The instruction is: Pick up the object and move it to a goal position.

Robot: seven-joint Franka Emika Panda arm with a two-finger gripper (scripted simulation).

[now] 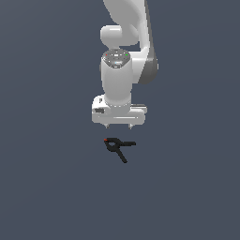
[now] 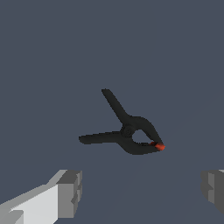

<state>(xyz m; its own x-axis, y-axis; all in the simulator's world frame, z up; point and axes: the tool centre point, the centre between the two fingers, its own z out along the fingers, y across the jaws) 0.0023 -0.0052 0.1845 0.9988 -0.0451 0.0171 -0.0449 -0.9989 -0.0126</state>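
White gripper (image 1: pixel 119 126) fingers spread wide, black clamp (image 1: pixel 117 146) lying flat just beyond, orange tip toward exterior view's left, handles splayed right.

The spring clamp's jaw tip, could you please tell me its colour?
Orange-red on the black spring clamp, clearest in the wrist view.

Simulated scene, not a real room: flat, uniform slate-blue ground (image 1: pixel 42 187) fills both views with no walls, furniture, edges or texture. Smooth, shadeless white robot arm (image 1: pixel 123 61) hangs over it. Plainly rendered black clamp (image 1: pixel 118 146) is the only loose item. Bare physics-sim test space.
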